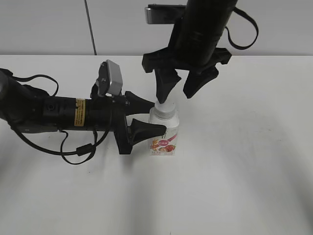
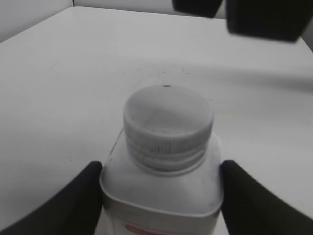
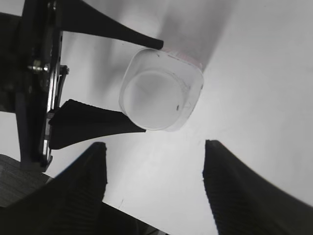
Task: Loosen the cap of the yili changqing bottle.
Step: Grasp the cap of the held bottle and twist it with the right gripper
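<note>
Yili changqing bottle [image 1: 164, 132] upright on the white bench [image 1: 244, 171], cap [image 1: 164, 108] on.
Left tool [image 1: 150, 117] clamps the bottle's body from its left side, a finger on each flank. Right tool [image 1: 177, 92] hangs just above the cap, fingers spread wide, holding nothing.

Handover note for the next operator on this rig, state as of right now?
Left gripper: shut on the bottle, fingers against both sides of the body, holding it upright on the table.
Right gripper: open, above the cap, gripping nothing.
Done: bottle braced.
Left: lower the right gripper around the cap, close, twist to loosen. The cap looks fully seated.
</note>
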